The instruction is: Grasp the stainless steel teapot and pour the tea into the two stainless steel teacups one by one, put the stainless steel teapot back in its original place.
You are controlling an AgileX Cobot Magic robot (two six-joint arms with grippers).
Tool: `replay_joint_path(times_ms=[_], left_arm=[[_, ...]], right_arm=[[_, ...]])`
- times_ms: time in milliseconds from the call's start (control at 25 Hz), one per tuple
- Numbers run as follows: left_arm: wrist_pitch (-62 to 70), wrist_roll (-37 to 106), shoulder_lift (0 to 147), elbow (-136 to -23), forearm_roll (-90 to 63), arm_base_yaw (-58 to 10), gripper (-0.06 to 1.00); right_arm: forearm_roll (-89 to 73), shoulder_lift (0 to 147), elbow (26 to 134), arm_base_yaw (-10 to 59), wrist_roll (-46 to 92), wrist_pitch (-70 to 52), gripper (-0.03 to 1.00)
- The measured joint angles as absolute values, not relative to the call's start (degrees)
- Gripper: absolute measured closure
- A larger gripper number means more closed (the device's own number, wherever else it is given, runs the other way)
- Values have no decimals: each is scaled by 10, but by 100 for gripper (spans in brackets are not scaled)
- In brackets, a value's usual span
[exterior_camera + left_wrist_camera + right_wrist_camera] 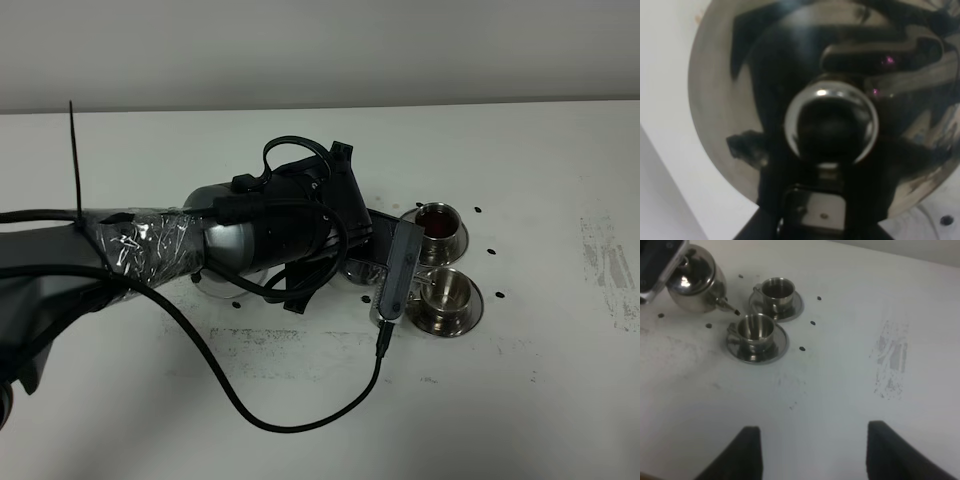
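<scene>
The stainless steel teapot (692, 282) hangs beside the two stainless steel teacups, its thin spout (727, 305) ending right at the rim of the nearer teacup (755, 330), which looks empty. The farther teacup (777, 290) holds dark tea (435, 218). In the left wrist view the teapot's lid and knob (830, 120) fill the picture, and my left gripper (812, 212) is shut on the teapot by its handle. From above, my left arm hides most of the teapot (360, 270). My right gripper (812, 455) hovers open over bare table, away from the cups.
Each cup stands on a round saucer (470, 318). Part of a thin circle marked on the table shows under the left arm. A black cable (270, 420) loops across the near table. Scuffed marks (605, 265) lie at the right. Small black dots ring the cups.
</scene>
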State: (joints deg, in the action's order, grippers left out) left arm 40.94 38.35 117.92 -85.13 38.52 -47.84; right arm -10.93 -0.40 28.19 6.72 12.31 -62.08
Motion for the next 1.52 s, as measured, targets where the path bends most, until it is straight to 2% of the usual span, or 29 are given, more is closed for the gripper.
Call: replay_joint_path(times_ms=[1520], left_arm=[[372, 385, 1179, -852, 494, -484, 77]], right_arm=[[-110, -4, 282, 67, 123, -621, 52]])
